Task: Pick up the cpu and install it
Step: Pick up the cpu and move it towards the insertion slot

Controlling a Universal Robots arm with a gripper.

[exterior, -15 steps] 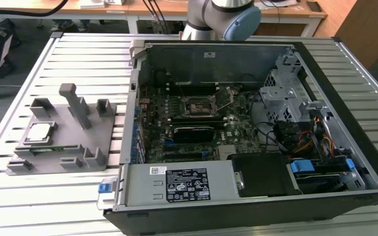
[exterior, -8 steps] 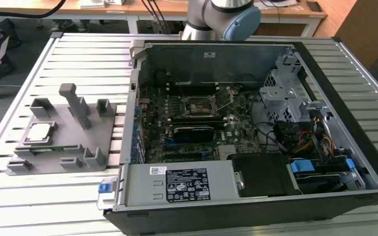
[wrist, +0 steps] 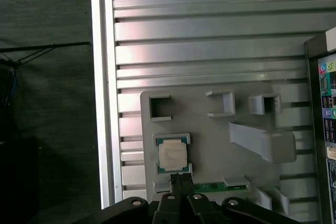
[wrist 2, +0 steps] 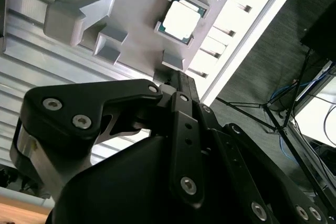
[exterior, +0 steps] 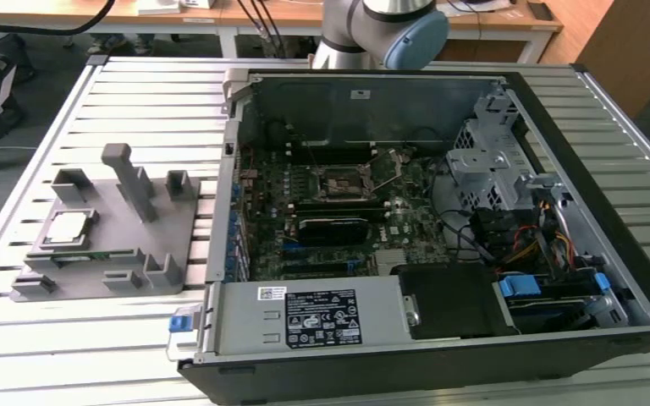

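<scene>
Grey holder [exterior: 116,247] on tabletop [exterior: 145,101], at the exterior view's left of open computer case [exterior: 359,103]: one cpu [exterior: 68,226] in its pocket. My hand [wrist: 178,178]: fingers together, empty.

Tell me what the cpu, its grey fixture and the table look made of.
cpu: metal lid, likely; silver-grey, soft sheen, green-teal circuit-board rim.
Grey fixture: probably moulded or printed plastic; matte, uniform grey, blocky tabs.
Table: seemingly aluminium slats; pale, reflective ribbed profiles.
</scene>
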